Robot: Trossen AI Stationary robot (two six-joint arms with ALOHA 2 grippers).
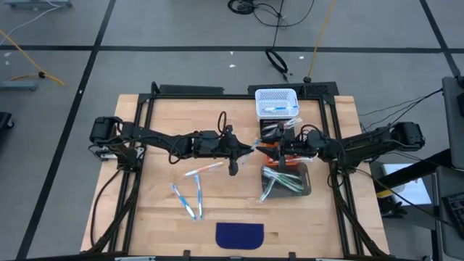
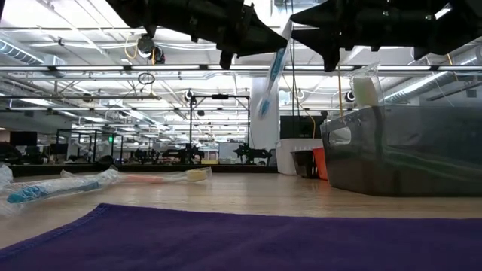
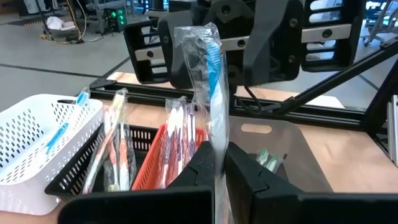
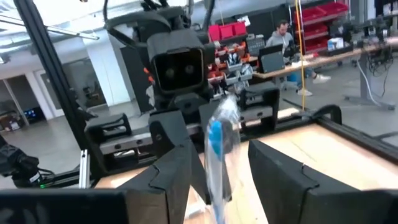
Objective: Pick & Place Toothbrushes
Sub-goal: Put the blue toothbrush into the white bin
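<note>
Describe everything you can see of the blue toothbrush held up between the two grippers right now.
The blue toothbrush is a thin stick with a blue head end, sealed in a shiny, crinkled clear wrapper. It hangs in the air above the table, roughly upright and slightly tilted, between the bins and the loose brushes. The left gripper is shut on its upper part. The right gripper faces it with fingers open on either side of the wrapper; whether they touch it cannot be told. Nothing else touches it.
</note>
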